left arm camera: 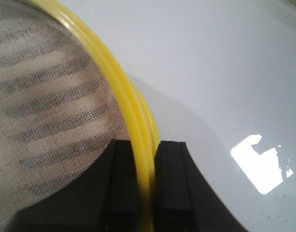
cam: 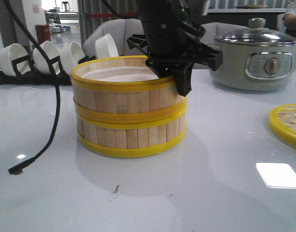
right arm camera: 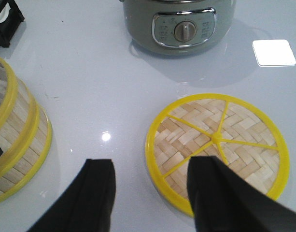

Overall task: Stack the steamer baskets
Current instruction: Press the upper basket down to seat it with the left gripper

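Observation:
Two steamer baskets stand stacked in the middle of the table: the upper basket (cam: pixel 123 99) rests squarely on the lower basket (cam: pixel 131 137). Both have pale slat walls and yellow bands. My left gripper (cam: pixel 182 83) comes down from above at the stack's right side. In the left wrist view it (left arm camera: pixel 147 183) is shut on the upper basket's yellow rim (left arm camera: pixel 133 121), one finger inside over the whitish mesh lining (left arm camera: pixel 46 96), one outside. My right gripper (right arm camera: pixel 155 166) hangs open over the bare table, holding nothing, with the stack (right arm camera: pixel 17 140) off to one side.
A flat woven bamboo lid with a yellow rim (right arm camera: pixel 218 145) lies on the table at the right (cam: pixel 288 123). A grey electric pot with a glass lid (cam: pixel 256 58) stands at the back right. A black rack of white bowls (cam: pixel 41 58) is at the back left. A black cable (cam: pixel 53 116) hangs down left.

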You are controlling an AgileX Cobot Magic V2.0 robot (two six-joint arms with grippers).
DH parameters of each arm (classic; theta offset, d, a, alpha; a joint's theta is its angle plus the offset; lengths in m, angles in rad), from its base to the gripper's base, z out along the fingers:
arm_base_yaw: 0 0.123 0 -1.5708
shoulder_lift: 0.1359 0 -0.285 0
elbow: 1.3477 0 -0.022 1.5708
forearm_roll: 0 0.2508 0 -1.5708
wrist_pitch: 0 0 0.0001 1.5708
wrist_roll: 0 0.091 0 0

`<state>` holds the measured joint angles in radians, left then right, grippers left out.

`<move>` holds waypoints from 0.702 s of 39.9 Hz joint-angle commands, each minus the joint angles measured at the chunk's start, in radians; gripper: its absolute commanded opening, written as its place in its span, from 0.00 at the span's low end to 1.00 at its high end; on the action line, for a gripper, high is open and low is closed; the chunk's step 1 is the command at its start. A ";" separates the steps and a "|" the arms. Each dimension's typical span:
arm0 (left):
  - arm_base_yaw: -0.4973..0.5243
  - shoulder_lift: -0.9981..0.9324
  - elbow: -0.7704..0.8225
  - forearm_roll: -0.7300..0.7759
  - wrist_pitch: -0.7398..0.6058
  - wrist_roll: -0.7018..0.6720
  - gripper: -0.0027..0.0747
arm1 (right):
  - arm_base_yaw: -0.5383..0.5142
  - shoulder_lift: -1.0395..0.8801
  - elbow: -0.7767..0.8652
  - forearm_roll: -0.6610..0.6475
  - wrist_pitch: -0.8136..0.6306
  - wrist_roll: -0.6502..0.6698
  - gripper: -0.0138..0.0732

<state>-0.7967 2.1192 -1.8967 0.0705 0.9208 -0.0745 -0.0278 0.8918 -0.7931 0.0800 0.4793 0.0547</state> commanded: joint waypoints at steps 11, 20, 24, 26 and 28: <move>0.003 -0.065 -0.040 0.015 -0.059 0.004 0.14 | -0.002 -0.007 -0.039 -0.003 -0.075 -0.003 0.67; 0.003 -0.065 -0.040 0.015 -0.059 0.004 0.19 | -0.002 -0.007 -0.039 -0.003 -0.075 -0.003 0.67; 0.003 -0.065 -0.040 0.015 -0.059 0.004 0.29 | -0.002 -0.007 -0.039 -0.003 -0.075 -0.003 0.67; 0.003 -0.065 -0.040 0.015 -0.059 0.004 0.38 | -0.002 -0.007 -0.039 -0.003 -0.075 -0.003 0.67; 0.003 -0.065 -0.040 0.015 -0.059 0.004 0.47 | -0.002 -0.007 -0.039 -0.003 -0.075 -0.003 0.67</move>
<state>-0.7967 2.1208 -1.8991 0.0740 0.9138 -0.0745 -0.0278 0.8918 -0.7931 0.0800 0.4793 0.0547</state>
